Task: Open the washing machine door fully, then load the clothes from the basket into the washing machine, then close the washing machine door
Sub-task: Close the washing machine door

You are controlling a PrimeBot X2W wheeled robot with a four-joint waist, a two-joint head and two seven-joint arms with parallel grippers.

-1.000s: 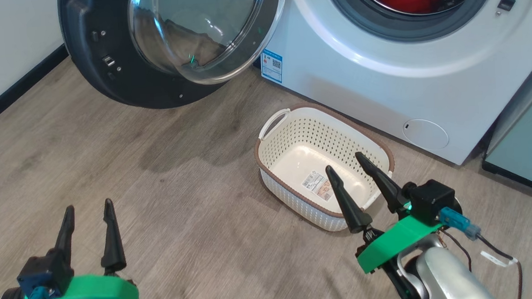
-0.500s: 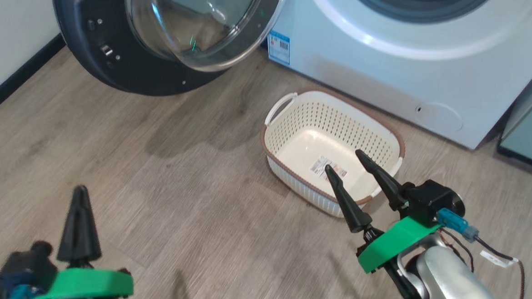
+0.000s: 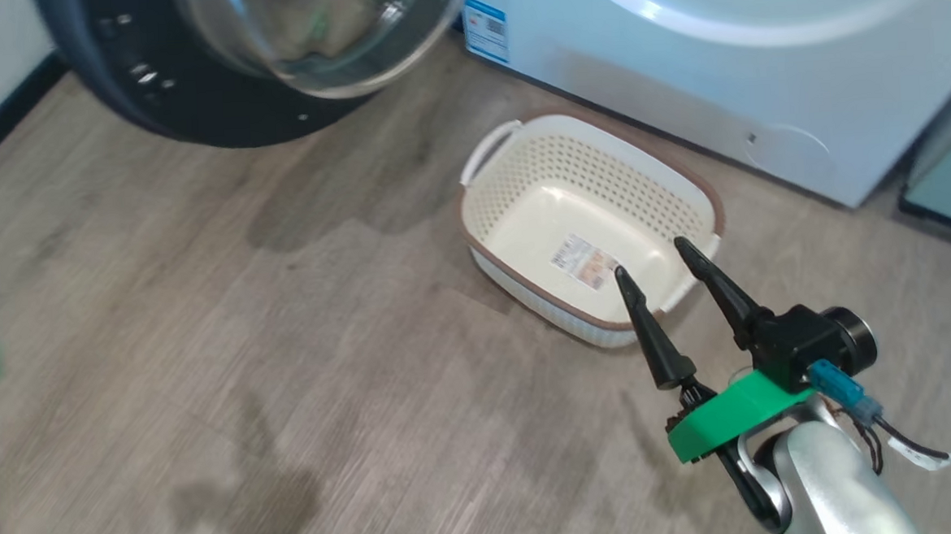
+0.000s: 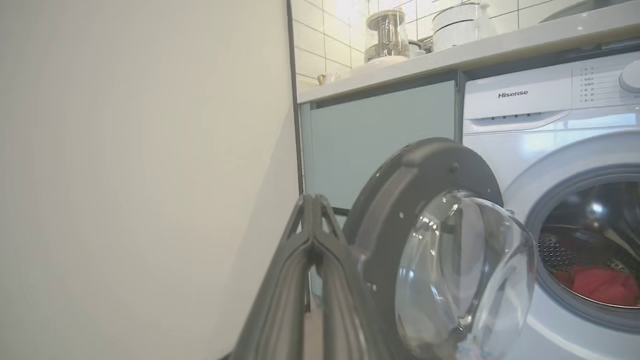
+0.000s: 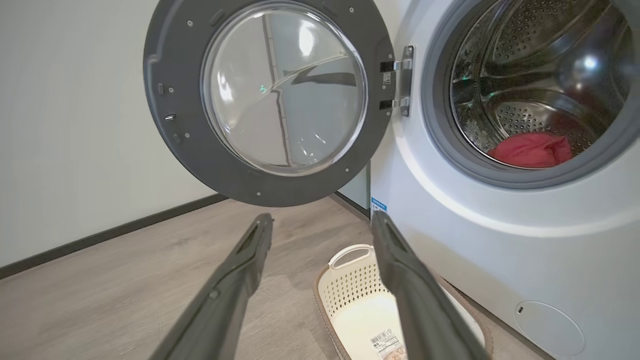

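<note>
Red fabric bundle lies in the perforated steel drum; left gripper jaws pressed together, right gripper jaws spread.

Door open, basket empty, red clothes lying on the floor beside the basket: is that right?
Not quite. The washing machine door is open and the basket is empty, but the clothes lie inside the drum, as the right wrist view shows.

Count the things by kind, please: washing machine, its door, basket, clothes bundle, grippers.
Washing machine: 1
Washing machine door: 1
Basket: 1
Clothes bundle: 1
Grippers: 2, left gripper and right gripper
Total: 6
</note>
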